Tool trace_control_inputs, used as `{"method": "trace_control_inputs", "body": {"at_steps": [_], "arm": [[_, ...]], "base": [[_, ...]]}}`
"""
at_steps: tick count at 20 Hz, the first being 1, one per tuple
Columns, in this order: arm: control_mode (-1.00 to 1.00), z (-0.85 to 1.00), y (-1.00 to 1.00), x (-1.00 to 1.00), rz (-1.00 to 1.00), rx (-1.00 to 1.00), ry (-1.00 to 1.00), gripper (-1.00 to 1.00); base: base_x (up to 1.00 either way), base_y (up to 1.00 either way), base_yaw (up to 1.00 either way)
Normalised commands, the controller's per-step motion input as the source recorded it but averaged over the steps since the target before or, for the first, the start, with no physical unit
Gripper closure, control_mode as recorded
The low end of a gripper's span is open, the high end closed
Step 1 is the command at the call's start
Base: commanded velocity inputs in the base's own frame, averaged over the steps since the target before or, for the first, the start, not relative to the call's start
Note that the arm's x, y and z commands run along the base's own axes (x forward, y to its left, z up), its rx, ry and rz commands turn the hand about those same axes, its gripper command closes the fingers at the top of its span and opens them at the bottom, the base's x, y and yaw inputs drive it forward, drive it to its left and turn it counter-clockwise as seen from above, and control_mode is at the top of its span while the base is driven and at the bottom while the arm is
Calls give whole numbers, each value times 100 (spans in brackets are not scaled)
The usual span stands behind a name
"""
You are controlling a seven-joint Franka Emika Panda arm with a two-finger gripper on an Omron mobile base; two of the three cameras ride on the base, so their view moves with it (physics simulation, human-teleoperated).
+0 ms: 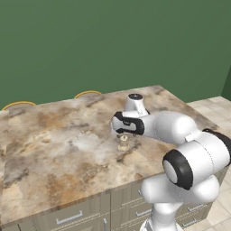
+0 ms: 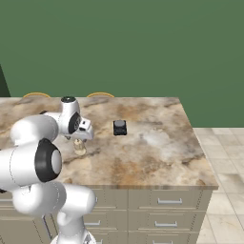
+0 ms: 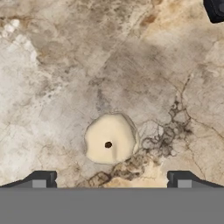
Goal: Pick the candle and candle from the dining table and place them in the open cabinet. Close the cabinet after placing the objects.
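Note:
A pale cream candle (image 1: 123, 143) (image 2: 79, 147) stands upright on the marbled stone dining table (image 1: 54, 149) (image 2: 157, 143), well back from its front edge. In the hand view I look straight down on the candle (image 3: 110, 139) and its dark wick. My gripper (image 1: 122, 135) (image 2: 78, 139) (image 3: 111, 179) hangs just above it, pointing down, open, with one fingertip (image 3: 41, 179) on each side and nothing between them. The cabinet is in view.
A small dark squat object (image 2: 119, 127) (image 3: 216, 8) sits on the table beyond the candle, to its right. Two yellow-rimmed chair backs (image 1: 19, 104) (image 1: 88, 94) stand at the far edge. Drawer fronts (image 2: 167, 200) run below the top. Tiled floor (image 2: 224, 157) lies to the right.

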Motion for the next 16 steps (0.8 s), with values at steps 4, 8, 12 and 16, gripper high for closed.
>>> {"method": "trace_control_inputs", "body": {"at_steps": [4, 8, 12, 16], "arm": [[-100, -34, 9, 7, 0, 0, 2, -100], [-100, -32, 9, 6, 0, 0, 1, -100], [-100, -22, 0, 8, 0, 0, 0, -100], [-100, -17, 0, 0, 0, 0, 1, -100]], "base": [[0, 0, 0], [0, 0, 0], [0, 0, 0], [0, 0, 0]]}}
